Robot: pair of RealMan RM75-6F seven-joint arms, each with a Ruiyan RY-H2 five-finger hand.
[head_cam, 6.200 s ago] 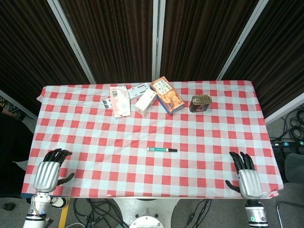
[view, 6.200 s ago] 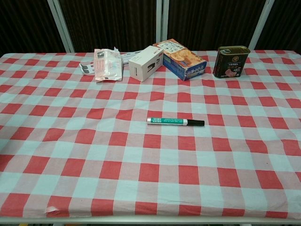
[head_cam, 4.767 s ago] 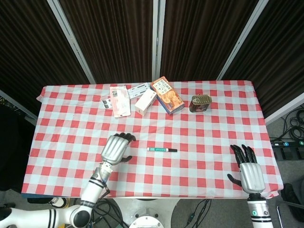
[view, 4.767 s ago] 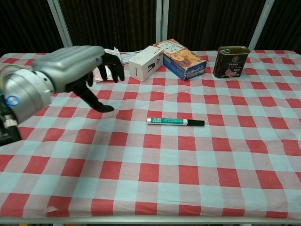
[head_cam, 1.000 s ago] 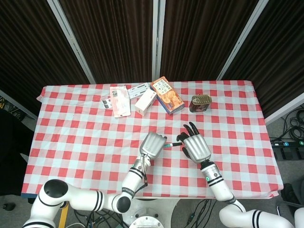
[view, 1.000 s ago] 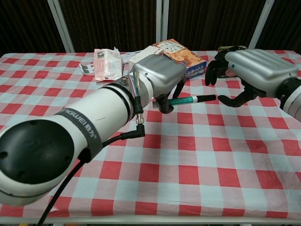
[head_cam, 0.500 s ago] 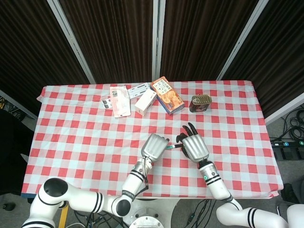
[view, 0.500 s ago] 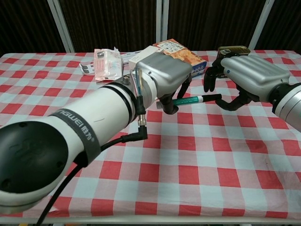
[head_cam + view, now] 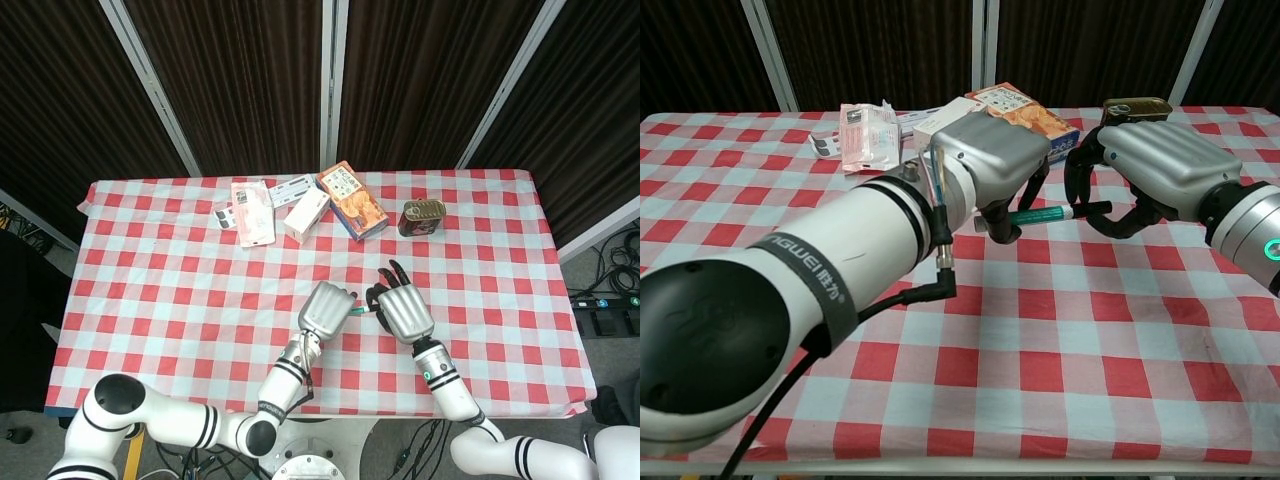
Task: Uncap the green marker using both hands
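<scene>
Fingers of left hand (image 9: pixel 990 165) clamped on green marker (image 9: pixel 1040 214), lifted off table (image 9: pixel 940 400) near middle, marker roughly level. Right hand (image 9: pixel 1155 165) at marker's black cap (image 9: pixel 1090 209); dark fingers (image 9: pixel 1076 170) curled around cap end, but firm grip cannot be told. Along far edge of table: pink packet (image 9: pixel 251 211), white box (image 9: pixel 306 215), orange carton (image 9: pixel 352 200), tin can (image 9: pixel 423 215).

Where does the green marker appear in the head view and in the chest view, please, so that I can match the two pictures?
Head view: the green marker is a short sliver just below centre, between the left hand and the right hand.
Chest view: the marker lies level above the tablecloth, right of centre, left hand gripping its body, right hand at its black cap.
Shared landmark: the tin can beyond the right hand.
</scene>
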